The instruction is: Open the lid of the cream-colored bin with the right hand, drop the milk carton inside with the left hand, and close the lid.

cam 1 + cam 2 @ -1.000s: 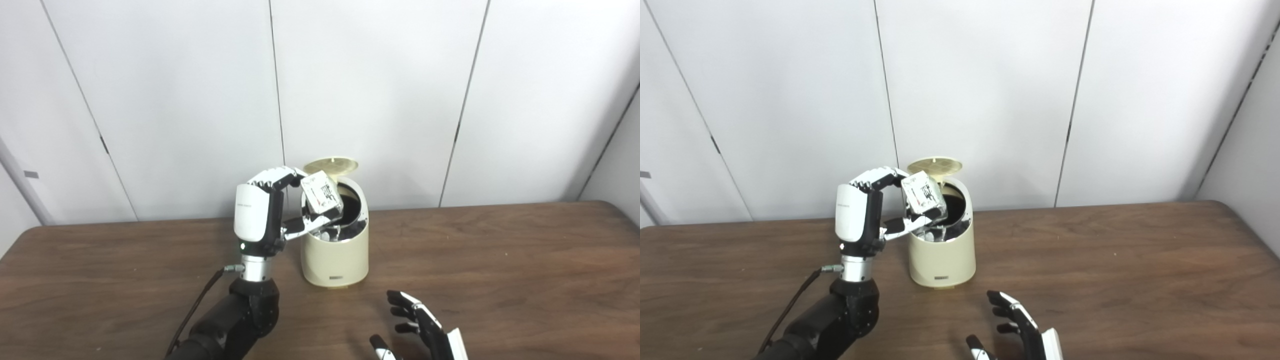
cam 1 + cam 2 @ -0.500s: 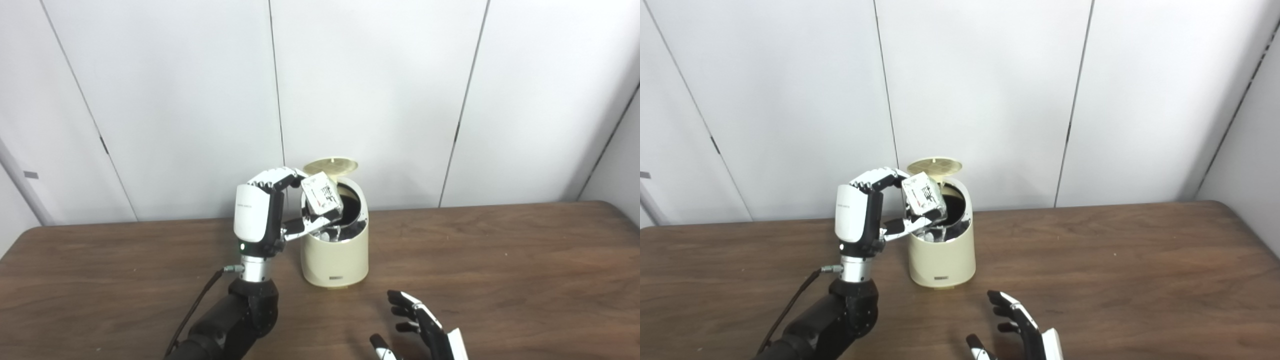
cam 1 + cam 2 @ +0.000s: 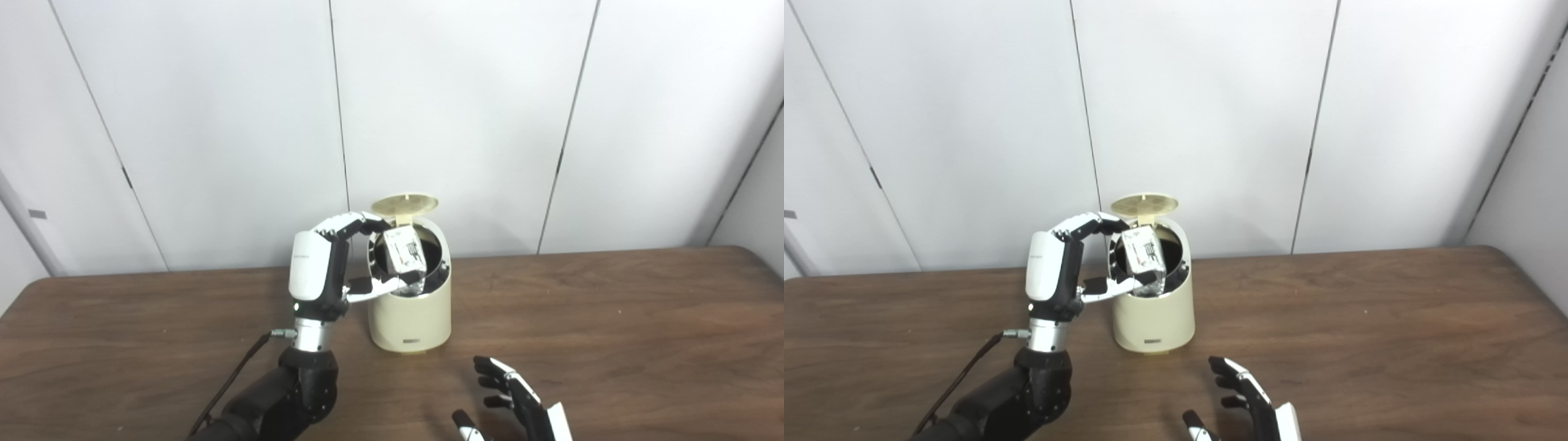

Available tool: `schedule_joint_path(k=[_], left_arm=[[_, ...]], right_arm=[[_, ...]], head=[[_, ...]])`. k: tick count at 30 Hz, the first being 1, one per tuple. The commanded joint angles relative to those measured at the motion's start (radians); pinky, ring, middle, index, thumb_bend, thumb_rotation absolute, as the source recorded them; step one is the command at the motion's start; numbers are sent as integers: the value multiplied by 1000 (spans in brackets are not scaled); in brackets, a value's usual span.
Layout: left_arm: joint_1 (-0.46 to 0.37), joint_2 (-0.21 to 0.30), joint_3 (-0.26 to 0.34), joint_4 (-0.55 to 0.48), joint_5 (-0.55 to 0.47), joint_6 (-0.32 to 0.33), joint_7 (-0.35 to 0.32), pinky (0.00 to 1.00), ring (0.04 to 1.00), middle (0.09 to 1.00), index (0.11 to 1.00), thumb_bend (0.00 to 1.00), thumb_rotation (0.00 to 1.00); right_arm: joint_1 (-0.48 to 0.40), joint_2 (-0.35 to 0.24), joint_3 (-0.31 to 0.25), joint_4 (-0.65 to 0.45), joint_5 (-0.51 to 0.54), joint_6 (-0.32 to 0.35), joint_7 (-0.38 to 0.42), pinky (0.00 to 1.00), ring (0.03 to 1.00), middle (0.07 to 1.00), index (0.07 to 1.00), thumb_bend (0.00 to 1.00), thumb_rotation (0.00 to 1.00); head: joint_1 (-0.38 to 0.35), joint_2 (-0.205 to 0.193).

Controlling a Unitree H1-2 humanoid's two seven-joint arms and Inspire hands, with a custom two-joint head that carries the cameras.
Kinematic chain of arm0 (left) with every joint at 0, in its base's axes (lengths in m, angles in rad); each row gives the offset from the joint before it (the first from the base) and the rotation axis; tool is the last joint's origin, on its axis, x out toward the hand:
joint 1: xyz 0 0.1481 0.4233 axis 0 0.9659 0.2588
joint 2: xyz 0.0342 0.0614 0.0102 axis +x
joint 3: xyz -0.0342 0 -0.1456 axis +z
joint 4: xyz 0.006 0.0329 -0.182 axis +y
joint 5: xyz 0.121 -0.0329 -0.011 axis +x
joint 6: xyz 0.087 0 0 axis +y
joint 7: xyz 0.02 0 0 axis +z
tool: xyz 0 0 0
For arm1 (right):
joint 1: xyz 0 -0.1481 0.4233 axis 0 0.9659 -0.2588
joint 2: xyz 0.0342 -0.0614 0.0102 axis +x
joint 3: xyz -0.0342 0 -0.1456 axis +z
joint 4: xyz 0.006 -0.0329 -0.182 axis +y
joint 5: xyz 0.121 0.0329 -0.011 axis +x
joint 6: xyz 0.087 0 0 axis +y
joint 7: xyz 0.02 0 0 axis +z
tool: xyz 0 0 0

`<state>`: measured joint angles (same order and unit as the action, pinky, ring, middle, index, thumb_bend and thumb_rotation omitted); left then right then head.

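The cream-colored bin (image 3: pixel 409 318) stands on the table with its round lid (image 3: pixel 405 203) tipped up at the back. The white milk carton (image 3: pixel 404 250) with dark print stands nearly upright in the bin's mouth, its lower part below the rim. My left hand (image 3: pixel 318 269) is beside the bin's left side. Its fingers arch over the rim, its thumb reaches in under the carton, and the fingers are close together. My right hand (image 3: pixel 520 407) rests open and empty, low on the table in front of the bin.
The brown wooden table (image 3: pixel 612 318) carries only the bin. A white panelled wall (image 3: pixel 490 122) stands close behind it. A black cable (image 3: pixel 236 380) runs along my left forearm.
My left hand's fingers have opened a little and the hand has turned toward the bin. The carton has swung upright and dropped into the bin's mouth. The right hand has not moved.
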<state>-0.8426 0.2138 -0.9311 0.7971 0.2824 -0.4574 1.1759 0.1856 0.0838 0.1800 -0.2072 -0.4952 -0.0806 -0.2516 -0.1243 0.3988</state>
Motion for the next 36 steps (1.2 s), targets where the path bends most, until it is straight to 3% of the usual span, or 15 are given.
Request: schedule_joint_path(k=[1, 11, 18, 22, 23, 25, 26, 27, 29, 31, 33, 35, 36], left_arm=[[-32, 20, 11, -43, -9, -13, 0, 561, 548, 564, 562, 1000, 580], [-21, 28, 27, -66, -19, -13, -28, 635, 582, 592, 596, 1000, 534], [-11, 30, 40, -83, -16, -13, -34, 647, 580, 587, 594, 1000, 527], [24, 44, 46, -157, -32, -13, -41, 608, 546, 556, 558, 1000, 503], [52, 59, 53, -218, -35, -13, -53, 567, 527, 536, 539, 972, 475], [121, 95, 69, -361, -27, -13, -71, 448, 481, 491, 498, 758, 409], [156, 112, 78, -425, -20, -13, -80, 407, 456, 473, 491, 629, 252], [200, 134, 98, -497, -10, -13, -99, 380, 438, 460, 487, 547, 153], [288, 172, 152, -620, 1, -13, -166, 385, 439, 461, 487, 498, 95], [381, 203, 219, -731, -43, -12, -281, 424, 483, 514, 491, 488, 86], [471, 222, 286, -822, -137, -12, -407, 476, 548, 586, 496, 485, 87], [545, 222, 356, -871, -220, -11, -514, 524, 597, 639, 498, 483, 85], [576, 218, 390, -885, -250, -11, -559, 565, 637, 674, 631, 417, 355]], right_arm=[[18, 6, 3, 9, 4, -18, -2, 640, 755, 786, 775, 231, 225], [12, 1, 1, 19, 1, -18, -2, 642, 756, 788, 774, 230, 256], [9, -3, 2, 25, 1, -28, -4, 643, 756, 785, 771, 232, 232], [8, -4, 0, 33, -2, -27, -6, 637, 752, 784, 775, 231, 248], [4, -5, -4, 36, 4, -26, -5, 636, 751, 783, 774, 231, 253], [-6, -10, -12, 47, 19, -30, -3, 639, 752, 781, 774, 231, 260], [-16, -15, -18, 53, 26, -31, -2, 636, 750, 780, 774, 230, 275], [-26, -22, -21, 55, 25, -33, -2, 634, 749, 780, 773, 232, 296], [-52, -40, -27, 54, 13, -53, -9, 641, 752, 779, 769, 240, 333], [-91, -55, -40, 46, -15, -79, -32, 631, 745, 770, 765, 251, 354], [-140, -69, -57, 28, -46, -96, -54, 603, 730, 766, 758, 254, 477], [-198, -90, -73, 11, -63, -120, -66, 501, 660, 760, 746, 267, 521], [-224, -101, -78, -3, -70, -126, -64, 507, 669, 760, 742, 267, 547]], head=[[1, -1], [6, -6], [9, -3], [32, 3], [38, 4], [39, -14], [41, -24], [44, -26], [53, -33], [69, -43], [74, -48], [76, -55], [77, -57]])
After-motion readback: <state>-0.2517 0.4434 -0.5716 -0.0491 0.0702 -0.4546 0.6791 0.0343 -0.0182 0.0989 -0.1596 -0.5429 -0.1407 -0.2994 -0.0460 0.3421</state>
